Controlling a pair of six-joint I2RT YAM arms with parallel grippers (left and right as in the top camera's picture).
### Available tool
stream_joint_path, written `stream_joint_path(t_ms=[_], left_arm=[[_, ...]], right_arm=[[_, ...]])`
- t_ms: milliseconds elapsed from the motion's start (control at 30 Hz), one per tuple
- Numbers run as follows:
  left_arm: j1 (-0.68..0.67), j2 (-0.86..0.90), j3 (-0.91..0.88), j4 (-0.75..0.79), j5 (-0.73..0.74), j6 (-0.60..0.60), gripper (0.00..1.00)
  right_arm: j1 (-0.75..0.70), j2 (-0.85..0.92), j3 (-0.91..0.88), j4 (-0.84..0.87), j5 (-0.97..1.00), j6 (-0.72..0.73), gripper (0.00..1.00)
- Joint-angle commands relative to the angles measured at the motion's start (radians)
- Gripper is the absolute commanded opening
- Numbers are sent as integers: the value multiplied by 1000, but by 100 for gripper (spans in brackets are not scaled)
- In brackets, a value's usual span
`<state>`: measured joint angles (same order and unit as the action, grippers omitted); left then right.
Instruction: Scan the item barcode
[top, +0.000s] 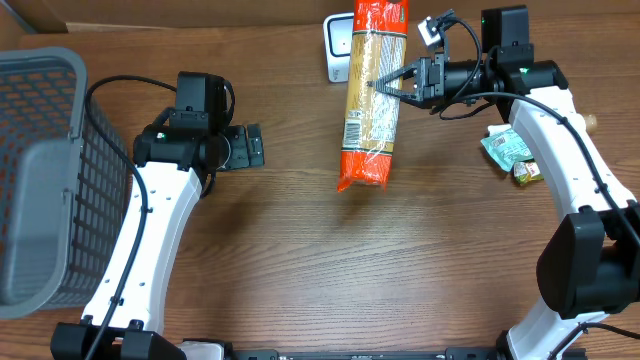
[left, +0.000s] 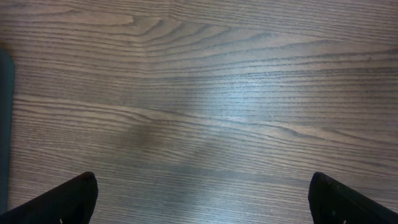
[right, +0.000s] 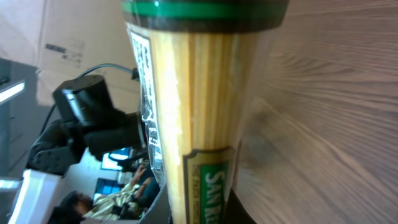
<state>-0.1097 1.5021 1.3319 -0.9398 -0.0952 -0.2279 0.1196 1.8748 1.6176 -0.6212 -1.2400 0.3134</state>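
The right tool (top: 385, 84) is pinched narrow on the pack of spaghetti (top: 372, 110), gripping it across its width near the upper part, so the long pack hangs off the worktop (top: 300, 260) close to the far edge. Its top end reaches over a white device (top: 336, 50) standing at that edge. That device is probably the scanner, and the hold looks meant to bring a printed face of the pack past its window. In the right wrist view the pack fills the frame, with a label strip running along one side; whether the barcode faces the device cannot be told. The left tool (top: 252, 148) has its jaws wide and holds nothing. It hovers over bare wood toward the left half of the worktop, out of the way of the scan. A grey basket (top: 75, 110) sits at the left edge, likely the place for scanned goods. By count there are two tools, one spaghetti pack, one white device, one basket, and what look like two small packets (top: 508, 147) lying near the right edge.
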Motion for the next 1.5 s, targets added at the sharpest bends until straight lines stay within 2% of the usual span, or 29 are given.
stream_joint_path(t_ms=[0, 133, 267, 367, 600, 733, 867, 900, 967, 1067, 1133, 1167, 1300, 1467], left_arm=[[-2, 2, 6, 2, -9, 23, 100], [-2, 2, 6, 2, -9, 23, 100], [-2, 2, 6, 2, -9, 23, 100], [-2, 2, 6, 2, -9, 23, 100], [-2, 2, 6, 2, -9, 23, 100], [-2, 2, 6, 2, -9, 23, 100], [-2, 2, 6, 2, -9, 23, 100], [-2, 2, 6, 2, -9, 23, 100], [-2, 2, 6, 2, -9, 23, 100], [-2, 2, 6, 2, -9, 23, 99], [-2, 2, 6, 2, -9, 23, 100], [-2, 2, 6, 2, -9, 23, 100], [-2, 2, 6, 2, -9, 23, 100], [-2, 2, 6, 2, -9, 23, 99]], right_arm=[[3, -27, 29, 4, 77, -2, 4], [6, -27, 24, -80, 401, 161, 4], [14, -27, 9, -122, 559, 293, 4], [34, -27, -35, -109, 608, 351, 4], [72, -27, -168, -13, 642, 354, 4], [72, -27, -213, -1, 734, 415, 4], [78, -27, -257, 32, 822, 417, 4], [78, -27, -275, 32, 848, 415, 6], [77, -24, -293, 16, 880, 385, 19], [77, -19, -311, -19, 924, 318, 33], [74, -19, -316, -42, 944, 283, 39], [74, -19, -316, -65, 962, 254, 51], [72, -19, -316, -86, 971, 192, 72], [69, -3, -316, -90, 1069, 174, 81]])
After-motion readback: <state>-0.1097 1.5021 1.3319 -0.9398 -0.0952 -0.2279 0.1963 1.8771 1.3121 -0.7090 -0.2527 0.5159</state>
